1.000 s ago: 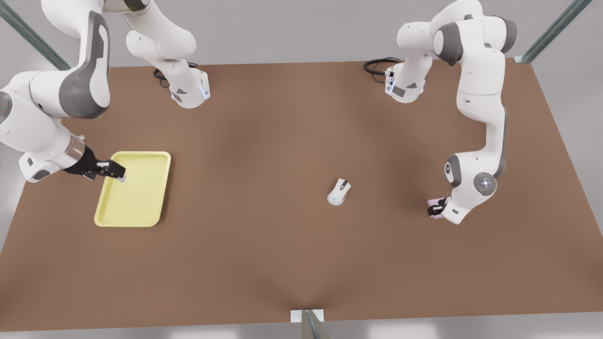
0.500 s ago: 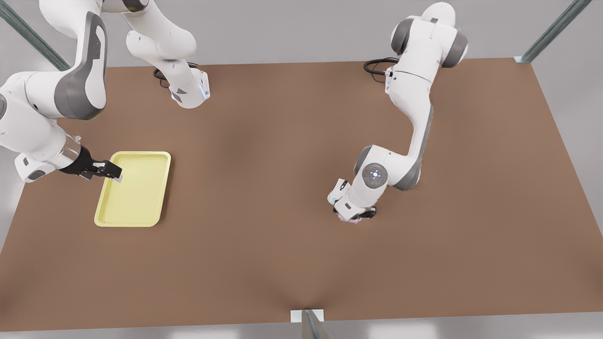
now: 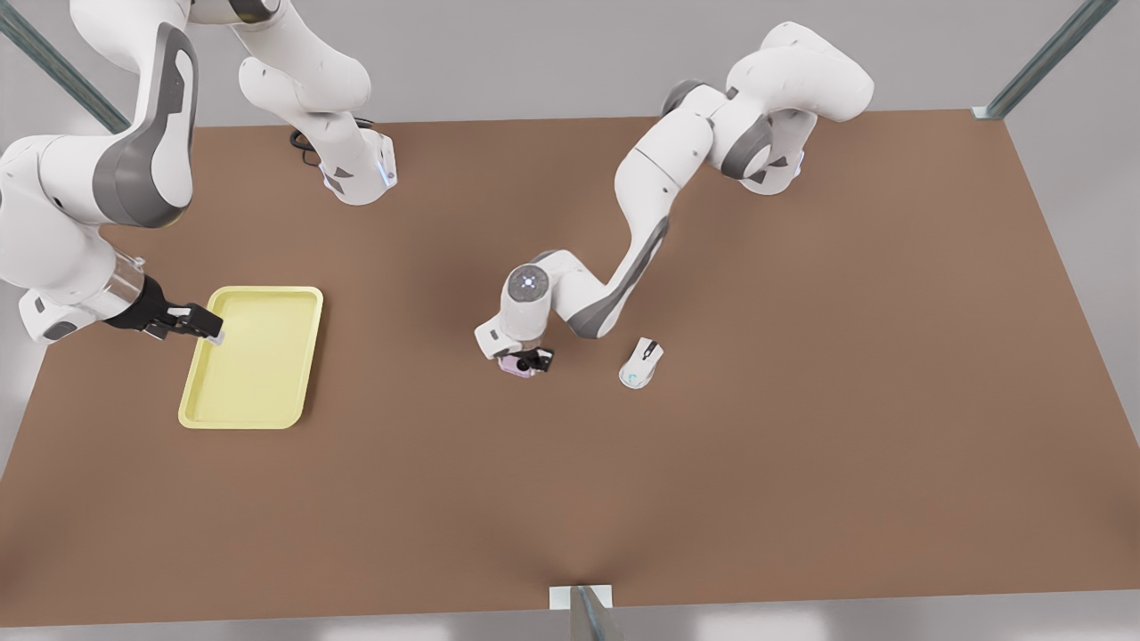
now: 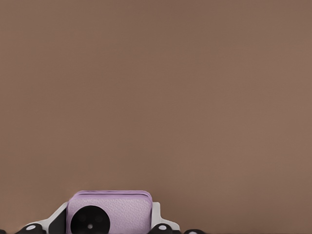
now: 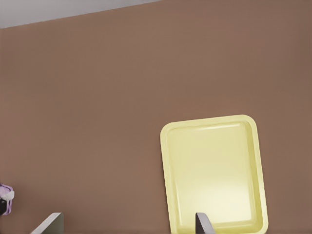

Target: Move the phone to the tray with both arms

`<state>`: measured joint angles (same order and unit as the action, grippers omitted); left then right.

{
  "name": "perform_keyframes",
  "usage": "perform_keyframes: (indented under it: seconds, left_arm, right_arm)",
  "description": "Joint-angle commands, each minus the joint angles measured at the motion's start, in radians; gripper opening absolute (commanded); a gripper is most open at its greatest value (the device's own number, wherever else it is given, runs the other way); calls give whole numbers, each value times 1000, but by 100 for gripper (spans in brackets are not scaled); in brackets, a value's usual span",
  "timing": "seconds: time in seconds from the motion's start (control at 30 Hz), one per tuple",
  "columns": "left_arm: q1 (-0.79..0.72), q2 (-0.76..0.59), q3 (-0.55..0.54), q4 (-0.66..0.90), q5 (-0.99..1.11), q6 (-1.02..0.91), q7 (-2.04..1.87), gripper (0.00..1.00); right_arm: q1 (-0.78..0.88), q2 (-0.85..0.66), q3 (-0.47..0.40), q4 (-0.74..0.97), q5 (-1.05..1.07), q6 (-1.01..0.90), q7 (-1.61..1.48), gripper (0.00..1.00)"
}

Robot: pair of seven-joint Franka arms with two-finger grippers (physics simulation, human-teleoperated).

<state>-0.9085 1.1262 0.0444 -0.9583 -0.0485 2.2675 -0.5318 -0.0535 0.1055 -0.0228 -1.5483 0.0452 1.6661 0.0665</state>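
Front view: the phone (image 3: 515,364) is held clamped in the left gripper (image 3: 527,361) near the middle of the table (image 3: 802,445), just beside the mouse (image 3: 641,362) on the front view's left and well apart from the tray (image 3: 254,356). In the left wrist view the phone (image 4: 109,212) is seen gripped between the fingers (image 4: 57,220), its black circle facing the camera. The right gripper (image 3: 207,327) is held over the tray's far-left rim; its fingers (image 5: 204,225) are seen spread apart in the right wrist view, with the tray (image 5: 213,173) beyond them.
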Motion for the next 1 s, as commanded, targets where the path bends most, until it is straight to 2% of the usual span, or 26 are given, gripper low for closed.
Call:
perform_keyframes:
  seconds: [0.0, 0.03, 0.17, 0.2, 0.27, 0.33, 0.4, 0.43, 0.47, 0.6, 0.73, 0.83, 0.9, 0.97]
  left_arm:
    - [-9, 23, 2, 9, 32, 72, -160, 84]
    - [-9, 27, 2, 12, 39, 80, -148, 100]
    - [-3, 14, -8, 26, 39, 40, -39, 100]
    - [31, -71, -26, 24, 32, -94, -4, 100]
    - [284, -311, -38, -9, -45, -391, 243, 100]
    - [523, -601, -35, -335, -48, -476, 533, 100]
    - [700, -764, -31, -412, -77, -687, 673, 100]
    - [735, -839, -28, -479, -120, -683, 670, 100]
    - [734, -943, -24, -637, -129, -531, 670, 100]
    - [731, -971, -34, -685, -122, -536, 650, 100]
    - [732, -957, -29, -681, -120, -520, 619, 100]
    - [732, -948, -28, -681, -74, -510, 619, 100]
    - [732, -947, -26, -680, -73, -506, 619, 100]
    - [732, -948, -26, -681, -71, -506, 619, 100]
  right_arm:
    - [1, -1, 0, 0, 1, 1, -14, 100]
    - [-5, 0, 0, 0, 1, 1, -14, 100]
    - [-6, 20, 0, 27, 1, 1, -13, 100]
    - [-2, 25, 3, 28, -1, 4, -7, 100]
    - [52, 69, 15, 57, -33, 6, 9, 100]
    - [138, 106, 17, 56, -48, 46, 9, 100]
    - [202, 154, 17, 53, -53, 99, 50, 100]
    - [244, 197, 17, 56, -47, 144, 143, 100]
    - [271, 224, 18, 56, -45, 175, 205, 100]
    - [428, 353, 18, 54, -50, 296, 535, 100]
    - [524, 408, 18, 59, -47, 296, 820, 100]
    - [560, 508, 18, 140, -45, 296, 1023, 100]
    - [560, 611, 46, 273, -44, 297, 1153, 100]
    - [560, 620, 61, 280, -39, 350, 1314, 100]
